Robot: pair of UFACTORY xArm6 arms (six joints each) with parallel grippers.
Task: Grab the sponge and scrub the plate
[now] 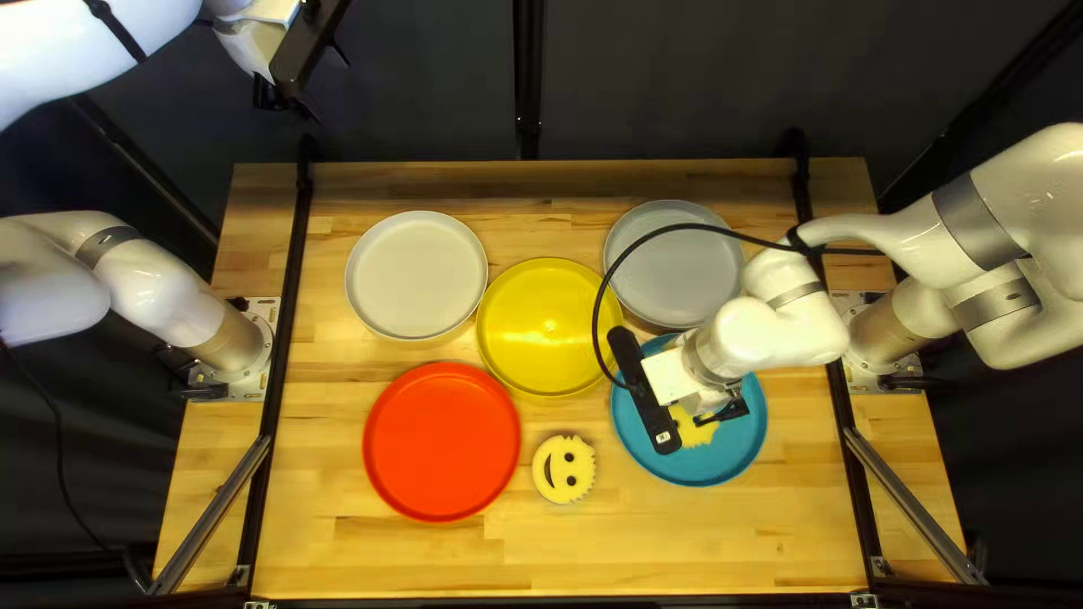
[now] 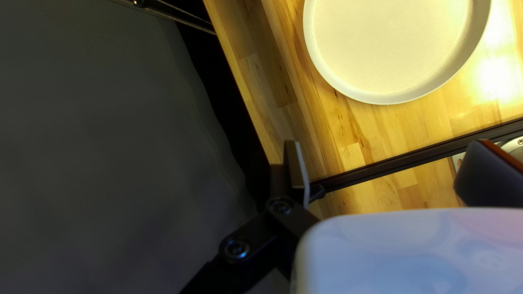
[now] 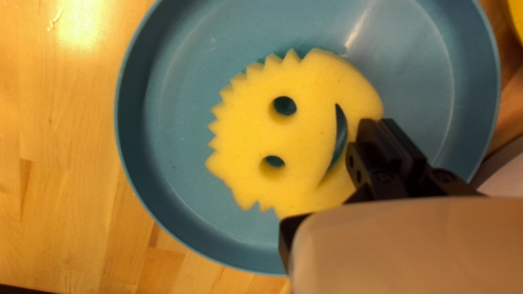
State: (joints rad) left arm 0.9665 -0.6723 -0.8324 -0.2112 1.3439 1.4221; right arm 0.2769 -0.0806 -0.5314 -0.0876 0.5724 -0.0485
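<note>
The first part of the job, picking up the sponge, looks done. The yellow sponge (image 3: 305, 133) is over the inside of the blue plate (image 3: 132, 136), and the plate's rim goes all the way around it. The right pincer (image 3: 382, 126) looks closed on the sponge's edge, near the smiling mouth, with one finger on each side. The rest of the smiley face sticks out flat from the grip.

Now comes the scrubbing, and I think the job is about halfway there. One look can't tell me if any rubbing is done, or if the sponge is pressing down hard. What is left, I guess, is to push it down a bit and rub it round and round, right up to the sides. It is only held by one edge, so it might bend or slip out.

The left pincer (image 2: 389, 166) has its fingers wide apart with nothing in them. It is up high near the white plate (image 2: 384, 97) and doesn't seem to be helping. Another smiley sponge (image 1: 563, 469) sits on the worktop (image 1: 339, 558), between the red plate (image 1: 441, 442) and the blue one. Nothing is holding it.
</note>
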